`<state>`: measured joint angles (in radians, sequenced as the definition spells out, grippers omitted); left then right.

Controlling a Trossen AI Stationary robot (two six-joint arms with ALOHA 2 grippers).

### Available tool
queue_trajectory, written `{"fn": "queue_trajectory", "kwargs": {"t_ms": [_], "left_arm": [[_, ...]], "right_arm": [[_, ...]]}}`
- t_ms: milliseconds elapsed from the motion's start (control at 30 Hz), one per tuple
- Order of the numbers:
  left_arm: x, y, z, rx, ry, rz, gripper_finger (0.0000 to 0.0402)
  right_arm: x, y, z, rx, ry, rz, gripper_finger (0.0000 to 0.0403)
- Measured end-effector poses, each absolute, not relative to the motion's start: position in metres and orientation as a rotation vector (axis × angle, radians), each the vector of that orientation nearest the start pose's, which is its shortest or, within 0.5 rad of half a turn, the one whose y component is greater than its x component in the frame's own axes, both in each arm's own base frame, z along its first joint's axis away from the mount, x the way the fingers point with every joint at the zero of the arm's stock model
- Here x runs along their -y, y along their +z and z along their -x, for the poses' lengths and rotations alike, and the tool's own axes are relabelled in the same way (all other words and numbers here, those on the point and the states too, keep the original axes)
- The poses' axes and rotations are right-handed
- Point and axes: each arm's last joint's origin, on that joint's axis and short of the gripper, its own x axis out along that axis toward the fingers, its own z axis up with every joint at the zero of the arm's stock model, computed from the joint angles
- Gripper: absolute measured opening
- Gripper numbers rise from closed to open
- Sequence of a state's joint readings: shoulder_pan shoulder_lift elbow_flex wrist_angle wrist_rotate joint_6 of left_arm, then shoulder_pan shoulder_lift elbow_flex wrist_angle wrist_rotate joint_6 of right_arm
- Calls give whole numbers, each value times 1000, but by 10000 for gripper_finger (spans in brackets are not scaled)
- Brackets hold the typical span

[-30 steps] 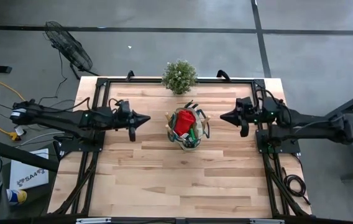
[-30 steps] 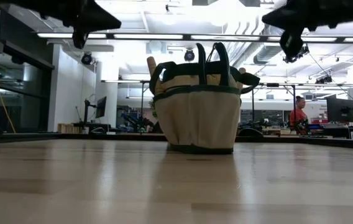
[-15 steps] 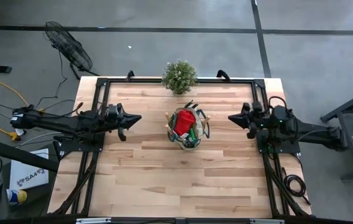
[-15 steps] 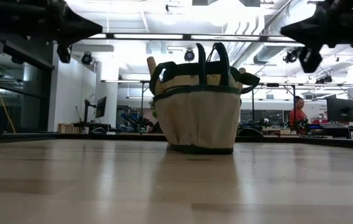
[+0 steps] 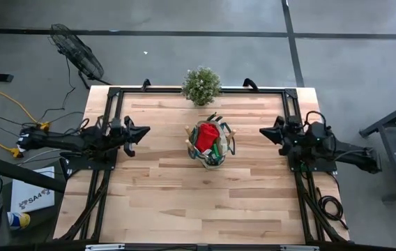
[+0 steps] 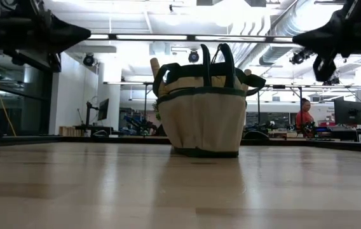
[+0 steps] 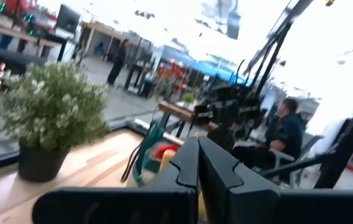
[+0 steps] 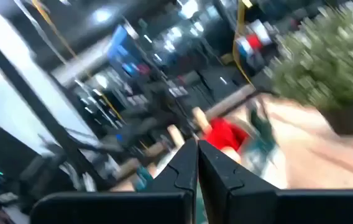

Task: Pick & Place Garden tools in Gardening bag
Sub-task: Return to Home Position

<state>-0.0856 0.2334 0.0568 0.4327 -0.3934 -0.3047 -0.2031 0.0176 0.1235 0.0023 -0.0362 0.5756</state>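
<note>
My left hand [image 5: 145, 129] hangs above the left side of the pale wooden plank counter [image 5: 184, 202], its two dark fingers pressed flat together with nothing between them. My right hand [image 5: 263, 130] is a mirror of it on the other side, fingers closed tight and just as empty. Both point inward at each other.

Straight ahead of each set of fingertips, well apart from both and about midway between them, stands the small round tan fabric gardening bag with dark green trim and loop handles [image 6: 203, 121]. It sits upright on the counter. A red glove bundle [image 5: 208, 134] fills much of its mouth, and a pale wooden tool handle [image 6: 155, 63] pokes up past the rim on my left hand's side. There are green bits in there too, though I cannot tell which tool is which. I see no tool lying loose on the boards, so I judge the packing finished and only the parking of my arms left.

What could spoil it now is mostly my own carelessness. If either arm dipped or swung inward while folding home, it could catch a loop handle or that jutting wooden handle and drag the soft bag over, spilling the lot. The small bushy potted plant in a dark pot [image 5: 201, 85] stands beyond the bag, off to the side of both hands (not mine to touch), and a wide sweep could knock it off the counter's far edge
</note>
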Motion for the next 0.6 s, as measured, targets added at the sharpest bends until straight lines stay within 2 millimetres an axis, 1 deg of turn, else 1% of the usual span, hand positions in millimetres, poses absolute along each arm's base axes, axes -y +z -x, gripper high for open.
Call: {"fn": "queue_trajectory", "kwargs": {"t_ms": [100,167,200,400,600], "left_arm": [[-2,199,-105,314,259,354,0],[-2,196,-105,313,258,355,0],[-2,195,-105,300,261,357,0],[-2,193,-105,284,272,343,0],[-2,183,-107,190,293,354,0]], "right_arm": [[17,199,-91,235,-88,-548,5],[18,185,-95,217,-92,-556,4],[18,182,-95,200,-97,-560,3],[18,179,-95,177,-120,-512,5],[19,169,-96,88,-180,-515,3]]}}
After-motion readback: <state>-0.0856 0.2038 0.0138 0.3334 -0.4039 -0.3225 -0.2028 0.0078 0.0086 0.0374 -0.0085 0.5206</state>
